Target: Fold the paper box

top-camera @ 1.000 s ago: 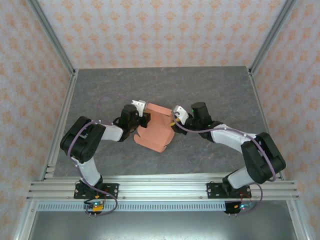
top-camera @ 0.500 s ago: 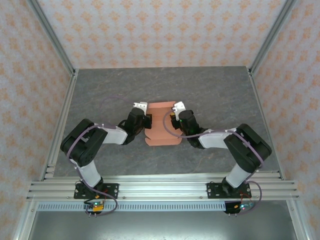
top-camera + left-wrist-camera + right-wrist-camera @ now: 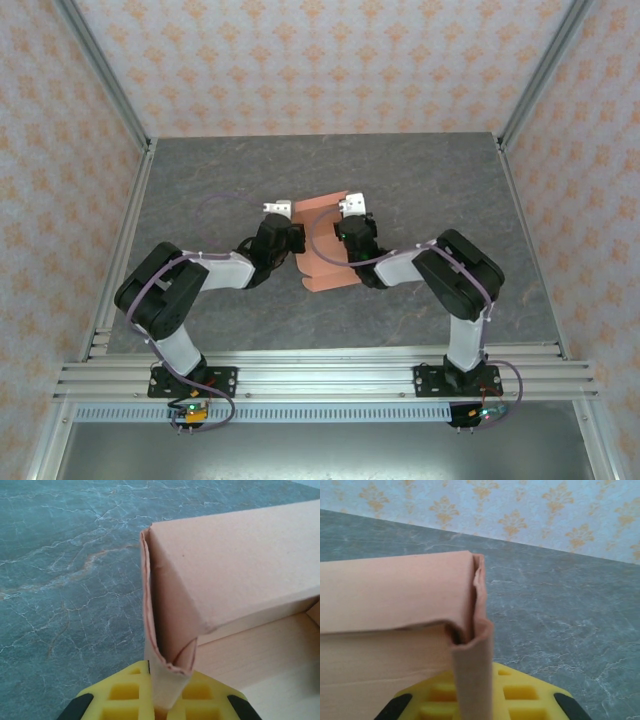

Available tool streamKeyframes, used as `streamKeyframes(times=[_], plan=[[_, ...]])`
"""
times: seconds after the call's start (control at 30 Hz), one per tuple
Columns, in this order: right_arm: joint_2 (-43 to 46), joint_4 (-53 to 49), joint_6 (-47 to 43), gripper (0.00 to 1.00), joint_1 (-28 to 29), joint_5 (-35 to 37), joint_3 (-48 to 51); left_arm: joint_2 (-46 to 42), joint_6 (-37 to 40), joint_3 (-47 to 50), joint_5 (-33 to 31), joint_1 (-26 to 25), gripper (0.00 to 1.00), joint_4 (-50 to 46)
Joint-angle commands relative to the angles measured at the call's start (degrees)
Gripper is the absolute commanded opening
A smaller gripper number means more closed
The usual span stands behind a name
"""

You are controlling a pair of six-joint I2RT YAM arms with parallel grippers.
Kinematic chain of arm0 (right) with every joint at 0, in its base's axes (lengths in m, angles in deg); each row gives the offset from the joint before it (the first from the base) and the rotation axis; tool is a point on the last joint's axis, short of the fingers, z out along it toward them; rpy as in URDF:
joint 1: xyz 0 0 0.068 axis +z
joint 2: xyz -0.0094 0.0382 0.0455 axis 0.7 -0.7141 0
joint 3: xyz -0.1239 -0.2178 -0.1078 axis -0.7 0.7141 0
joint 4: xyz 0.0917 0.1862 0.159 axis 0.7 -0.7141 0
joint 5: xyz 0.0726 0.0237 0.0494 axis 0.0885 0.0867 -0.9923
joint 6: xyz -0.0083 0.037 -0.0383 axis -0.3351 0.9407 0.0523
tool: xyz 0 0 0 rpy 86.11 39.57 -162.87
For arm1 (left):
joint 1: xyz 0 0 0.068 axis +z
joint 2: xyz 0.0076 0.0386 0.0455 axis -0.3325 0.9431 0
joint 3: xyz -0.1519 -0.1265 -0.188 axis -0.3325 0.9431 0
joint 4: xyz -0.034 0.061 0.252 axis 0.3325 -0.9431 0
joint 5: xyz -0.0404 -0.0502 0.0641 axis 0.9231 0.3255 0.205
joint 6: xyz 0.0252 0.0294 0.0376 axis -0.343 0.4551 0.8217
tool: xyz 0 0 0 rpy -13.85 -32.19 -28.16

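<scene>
1. Left gripper (image 3: 293, 238): clamped on the left wall of the paper box (image 3: 327, 268). In the wrist view the card runs down between its yellow pads (image 3: 125, 692), whose tips are cut off.
2. Paper box: partly folded, at the middle of the table (image 3: 200, 180), between both grippers.
3. Right gripper (image 3: 343, 238): pinching the box's right flap. The contact itself is cut off at the wrist view's edge.

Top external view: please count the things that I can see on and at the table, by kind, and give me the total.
paper box: 1
robot arms: 2 (left arm, right arm)
table: 1
total: 4
</scene>
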Motion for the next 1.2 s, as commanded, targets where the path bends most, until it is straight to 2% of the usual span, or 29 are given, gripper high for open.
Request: streamKeyframes(times=[0.0,0.07,0.27,0.33,0.4,0.5,0.67,0.87,1.03,1.17], plan=[[-2.71,7.65,1.43,0.11,1.51,10.96,-2.93,-1.44,-3.63,-1.80,1.16,-2.32,0.00,-2.33],[-3.85,9.26,2.27,0.08,1.92,13.48,-3.18,-1.44,-4.57,-1.91,0.99,-2.44,0.00,-2.59],[-2.09,5.80,5.73,0.08,2.16,11.68,-2.80,-1.97,-5.62,-1.56,-0.31,-2.44,0.00,-4.43],[-0.87,5.20,6.96,0.16,2.19,7.56,-1.60,-2.44,-5.30,-1.97,-1.36,-2.44,0.00,-6.27],[0.97,4.95,7.95,0.32,2.19,0.95,0.34,-2.93,-5.19,-2.23,-2.36,-2.46,0.00,-7.79],[4.31,5.28,8.21,0.40,2.19,-7.56,3.89,-2.86,-5.37,-2.71,-3.32,-2.07,0.00,-8.92],[10.81,3.45,7.24,0.56,1.90,-13.85,9.30,-2.41,-7.31,-5.29,-4.02,-1.14,0.00,-13.21],[18.66,-0.73,2.44,0.61,-1.62,-28.90,12.80,-1.87,-7.21,-5.69,-3.53,-1.05,0.00,-13.81],[22.31,-4.04,-1.58,0.62,-5.76,-30.41,13.67,-2.30,-7.04,-5.42,-4.43,-0.95,0.00,-14.22],[21.00,-5.18,-5.50,0.61,-7.74,-37.56,12.14,-2.03,-7.37,-5.66,-3.24,-0.96,0.00,-13.79]])
